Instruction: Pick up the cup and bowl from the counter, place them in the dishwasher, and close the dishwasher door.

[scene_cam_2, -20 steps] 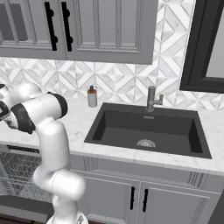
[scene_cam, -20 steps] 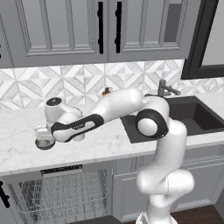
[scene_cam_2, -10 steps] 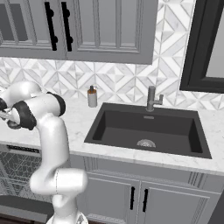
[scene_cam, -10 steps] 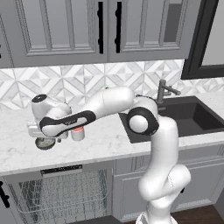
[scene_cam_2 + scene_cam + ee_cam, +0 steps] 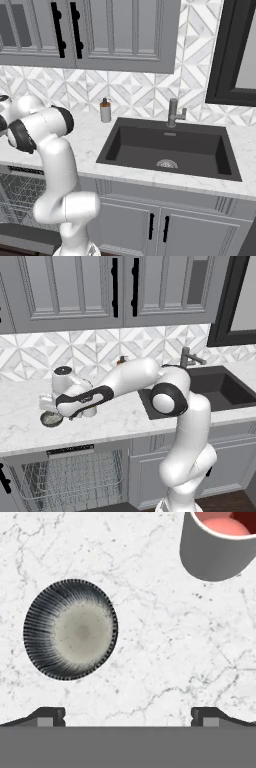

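In the hand view the bowl [image 5: 70,629] sits on the white marble counter [image 5: 155,642], dark and ribbed outside, pale inside, left of centre. The grey cup [image 5: 217,547] with its pink inside stands upright at the top right, apart from the bowl. My gripper [image 5: 127,717] hangs above the counter, jaws open and empty, with bare marble between them and the bowl up and to the left. In the left base view my gripper [image 5: 50,406] hovers just over the bowl [image 5: 51,419] at the counter's left part. Below it the dishwasher [image 5: 70,478] stands open, its wire rack showing.
A black sink [image 5: 170,150] with a faucet [image 5: 173,114] lies to the right, and a soap dispenser [image 5: 105,110] stands by the backsplash. The dishwasher's lowered door [image 5: 25,240] juts out at floor level. Grey cabinets hang above the counter.
The arm has shifted only slightly and the hand has stayed about as high over the bowl. The jaws have stayed open.
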Controlling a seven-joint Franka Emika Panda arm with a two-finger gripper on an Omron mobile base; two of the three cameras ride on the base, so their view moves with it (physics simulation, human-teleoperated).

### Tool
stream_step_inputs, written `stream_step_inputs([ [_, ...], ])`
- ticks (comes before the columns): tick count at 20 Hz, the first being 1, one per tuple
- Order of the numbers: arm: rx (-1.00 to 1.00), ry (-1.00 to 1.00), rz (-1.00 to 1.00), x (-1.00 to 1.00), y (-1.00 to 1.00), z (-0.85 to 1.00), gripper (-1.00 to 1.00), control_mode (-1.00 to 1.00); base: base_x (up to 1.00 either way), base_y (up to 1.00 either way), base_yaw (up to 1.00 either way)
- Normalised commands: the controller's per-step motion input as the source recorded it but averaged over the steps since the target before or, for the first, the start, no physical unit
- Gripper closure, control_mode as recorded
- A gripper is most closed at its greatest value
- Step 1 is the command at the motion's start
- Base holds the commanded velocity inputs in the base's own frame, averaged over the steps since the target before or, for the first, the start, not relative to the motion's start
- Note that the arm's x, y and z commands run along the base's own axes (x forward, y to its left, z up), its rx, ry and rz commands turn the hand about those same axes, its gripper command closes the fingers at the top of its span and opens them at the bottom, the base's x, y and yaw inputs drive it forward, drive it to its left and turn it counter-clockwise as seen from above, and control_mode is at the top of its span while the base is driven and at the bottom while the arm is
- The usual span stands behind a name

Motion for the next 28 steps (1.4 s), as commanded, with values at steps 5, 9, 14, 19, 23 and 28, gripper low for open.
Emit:
stream_step_inputs([
  [5,0.01,0.12,0.00,0.06,0.00,-0.04,-1.00,-1.00,0.00,0.00,0.00],
  [9,0.00,0.11,0.00,0.24,0.00,0.00,-1.00,-1.00,0.00,0.00,0.00],
  [14,0.00,0.03,0.00,0.43,0.01,-0.03,-1.00,-1.00,0.00,0.00,0.00],
  [19,-0.02,0.00,0.00,0.27,0.24,-0.04,-1.00,-1.00,0.00,0.00,0.00],
  [23,-0.05,0.01,0.00,0.19,0.38,-0.04,-1.00,-1.00,0.00,0.00,0.00],
  [28,-0.03,0.01,0.00,0.14,0.03,-0.10,-1.00,-1.00,0.00,0.00,0.00],
])
